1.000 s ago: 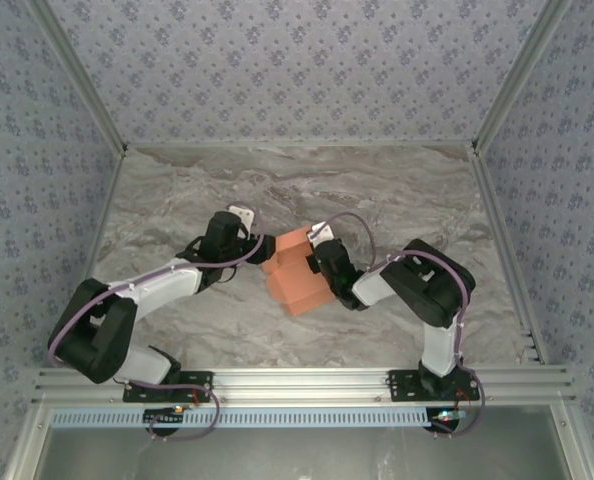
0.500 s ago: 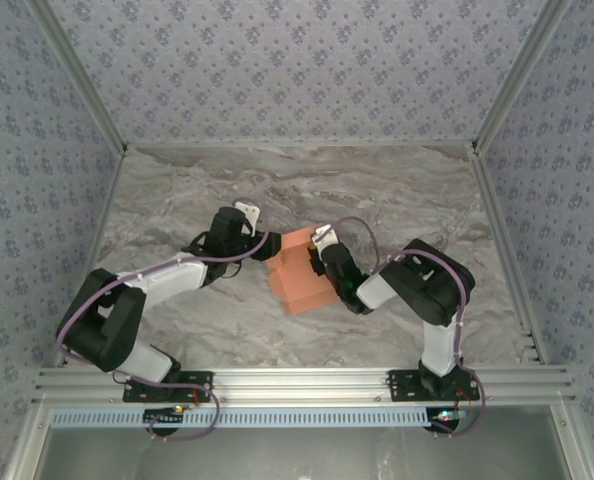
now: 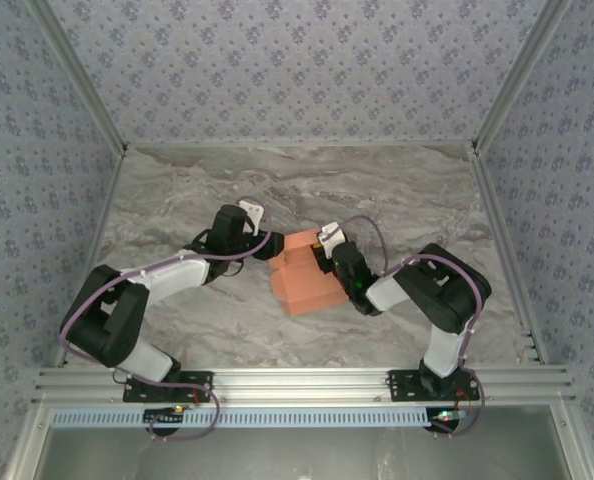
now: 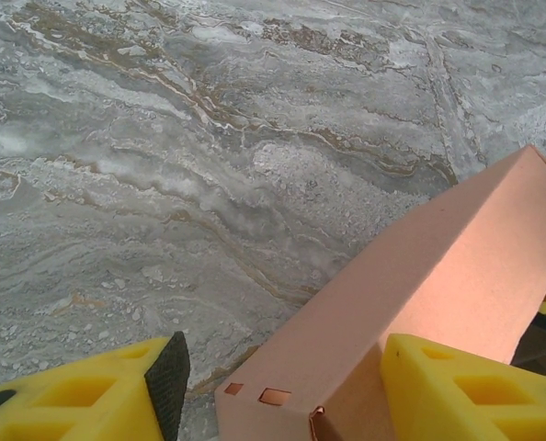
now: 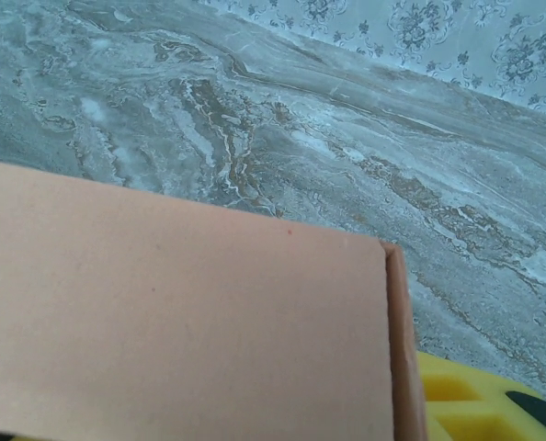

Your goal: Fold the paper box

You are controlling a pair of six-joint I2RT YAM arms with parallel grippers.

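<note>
While reaching in from the near edge, flank the paper box (image 3: 303,283) on both sides at mid-table. Left gripper (image 4: 278,367): jaws partly spread astride the box's end, one yellow finger (image 4: 80,400) clear of the cardboard, gripping nothing. Right gripper (image 3: 324,258): at the box's right edge; jaw spread impossible to tell. Beyond, marble table (image 3: 407,190) running to patterned wall (image 3: 297,70).

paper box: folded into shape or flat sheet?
Folded: the paper box sits on the table as a raised block with sharp creased edges and flat faces. Whether every flap is closed: cannot tell.
</note>
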